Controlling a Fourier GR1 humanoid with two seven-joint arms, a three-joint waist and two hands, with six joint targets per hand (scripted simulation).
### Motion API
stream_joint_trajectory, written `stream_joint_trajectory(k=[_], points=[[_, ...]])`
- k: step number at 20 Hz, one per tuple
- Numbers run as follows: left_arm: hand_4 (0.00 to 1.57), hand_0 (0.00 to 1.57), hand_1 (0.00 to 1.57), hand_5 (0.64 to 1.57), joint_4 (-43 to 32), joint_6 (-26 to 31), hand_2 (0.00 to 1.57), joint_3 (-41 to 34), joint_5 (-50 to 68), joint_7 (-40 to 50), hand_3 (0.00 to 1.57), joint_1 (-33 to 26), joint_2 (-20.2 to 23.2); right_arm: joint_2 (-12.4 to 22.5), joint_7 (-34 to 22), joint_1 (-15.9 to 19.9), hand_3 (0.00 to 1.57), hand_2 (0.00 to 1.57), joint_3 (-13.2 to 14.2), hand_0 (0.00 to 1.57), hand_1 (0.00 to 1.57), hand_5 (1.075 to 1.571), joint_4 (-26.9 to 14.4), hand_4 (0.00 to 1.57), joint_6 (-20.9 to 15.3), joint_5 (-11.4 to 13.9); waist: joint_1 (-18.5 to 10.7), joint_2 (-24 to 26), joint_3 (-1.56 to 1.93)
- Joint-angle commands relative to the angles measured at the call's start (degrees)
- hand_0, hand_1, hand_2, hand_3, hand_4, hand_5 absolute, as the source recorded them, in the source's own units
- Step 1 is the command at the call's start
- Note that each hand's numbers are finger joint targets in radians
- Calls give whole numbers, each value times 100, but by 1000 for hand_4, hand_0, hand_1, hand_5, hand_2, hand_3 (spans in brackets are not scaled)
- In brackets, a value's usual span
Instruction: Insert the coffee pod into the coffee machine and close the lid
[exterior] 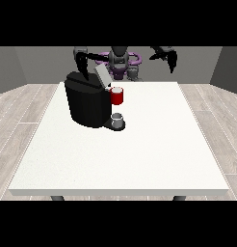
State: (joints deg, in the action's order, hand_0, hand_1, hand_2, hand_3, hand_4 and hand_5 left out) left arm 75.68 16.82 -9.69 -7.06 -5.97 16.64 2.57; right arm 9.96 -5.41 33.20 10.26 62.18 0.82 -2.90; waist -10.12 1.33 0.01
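Nearest the camera, the white worktop (139, 159) fills the lower half of the frame, and nothing stands on that near part. Further back, left of centre, sits the black coffee machine (86, 103). At its lower right a small grey cup (117, 118) rests on the machine's base. Just above the cup, a red part (117, 96) with a pale top shows at the machine's head; this looks like the coffee pod already seated in its holder, though that is a judgement and it cannot be told how far in it sits. Above it the grey lid (102, 76) stands tilted up and open.

Behind the machine, in the upper left of the frame, the hand at the view's left (83, 65) hangs just over the machine's top, close beside the raised lid; its fingers point downward, but whether they are apart or together cannot be told. In the upper right, the hand at the view's right (167, 55) is held high and well apart from everything, holding nothing, and its fingers cannot be read either.

Judging by this layout, the insertion seems done and the closing step is in hand. The next move calls for the nearby hand to get behind or above the lid and press it forward and down over the pod.
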Motion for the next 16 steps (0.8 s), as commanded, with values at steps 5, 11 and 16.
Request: stream_joint_trajectory(k=[5,11,16], points=[[316,0,0,1571,538,-209,0,131,-19,53,0,-186,124,-39,131,608,0,0,-149,0,0,1571,-373,0,-141,168,6,-359,-1],[361,0,0,1571,561,-342,0,119,-52,-77,0,-639,200,-79,178,574,0,0,-264,0,0,1571,-389,166,134,107,146,-314,-1],[358,0,0,1571,392,-541,0,62,-53,84,0,-265,166,-404,278,850,0,0,-700,0,0,1571,-364,200,-315,617,167,-524,-2]])
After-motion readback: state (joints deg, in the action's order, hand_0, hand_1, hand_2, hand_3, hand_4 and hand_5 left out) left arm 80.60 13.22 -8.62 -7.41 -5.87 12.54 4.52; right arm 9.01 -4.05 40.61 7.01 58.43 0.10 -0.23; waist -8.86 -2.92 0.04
